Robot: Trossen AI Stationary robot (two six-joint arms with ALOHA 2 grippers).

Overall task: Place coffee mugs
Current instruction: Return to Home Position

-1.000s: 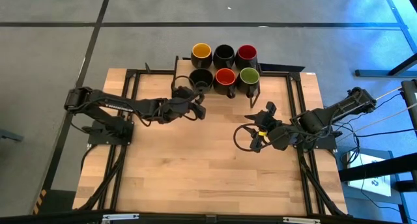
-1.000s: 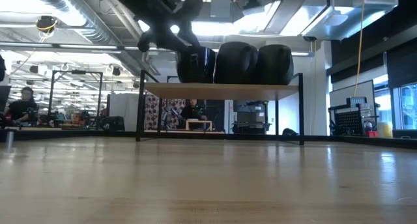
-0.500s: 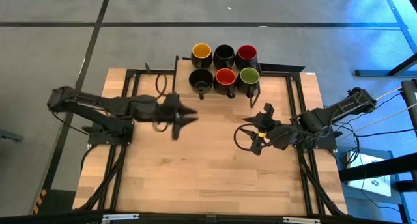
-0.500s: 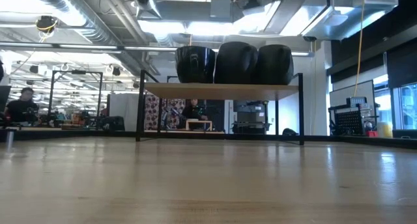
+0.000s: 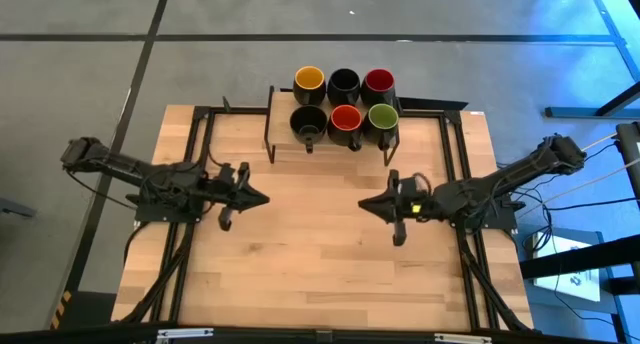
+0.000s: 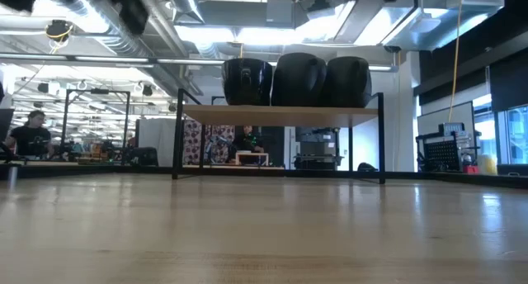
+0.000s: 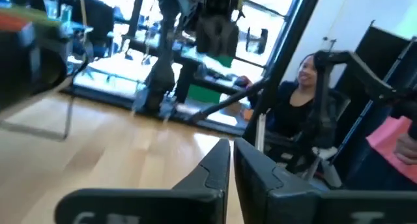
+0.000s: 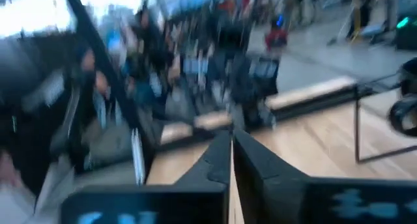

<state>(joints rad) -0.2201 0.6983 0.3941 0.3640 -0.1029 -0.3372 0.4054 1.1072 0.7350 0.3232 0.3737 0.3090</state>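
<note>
Six dark coffee mugs stand upright on a raised shelf (image 6: 280, 113) at the table's far edge. The back row has yellow (image 5: 309, 81), black (image 5: 344, 83) and red (image 5: 378, 83) insides. The front row has black (image 5: 309, 120), red (image 5: 346, 119) and green (image 5: 383, 117). The low view shows three of them from the side (image 6: 299, 79). My left gripper (image 5: 262, 197) (image 7: 231, 160) is shut and empty over the table's left middle, pointing right. My right gripper (image 5: 365, 205) (image 8: 231, 152) is shut and empty over the right middle, pointing left. The two tips face each other.
The shelf stands on thin black legs (image 5: 270, 124). A black frame (image 5: 203, 134) runs around the wooden tabletop (image 5: 310, 254), which lies bare between and in front of the arms. A seated person (image 7: 306, 100) shows beyond the table in the left wrist view.
My left gripper has drawn back from the front black mug toward the table's left and near edges, and has shut. My right gripper has turned level toward the table's left and shut. The mugs have not moved.
</note>
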